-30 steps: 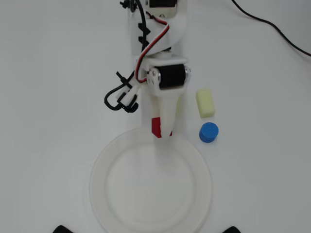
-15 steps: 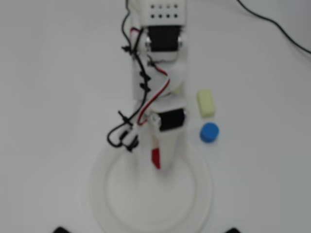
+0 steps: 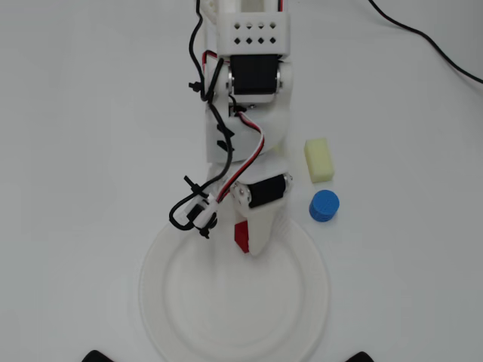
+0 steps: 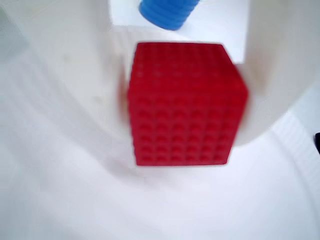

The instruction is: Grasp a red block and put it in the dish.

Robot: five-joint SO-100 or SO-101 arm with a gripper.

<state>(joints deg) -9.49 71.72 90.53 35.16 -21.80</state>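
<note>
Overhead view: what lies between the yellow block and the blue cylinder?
Nothing: in the overhead view only bare white table separates the yellow block from the blue cylinder.

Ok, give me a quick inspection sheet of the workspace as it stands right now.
Surface: plain white table.
Job's things: red block held in the gripper over the dish, near its far rim.
Clutter: pale yellow block and blue cylinder, beside the arm, outside the dish.
Gripper: gripper shut on the red block.
Cables: black cable across the top right corner; arm wiring.
Surroundings: two dark objects at the bottom edge, unclear.
</note>
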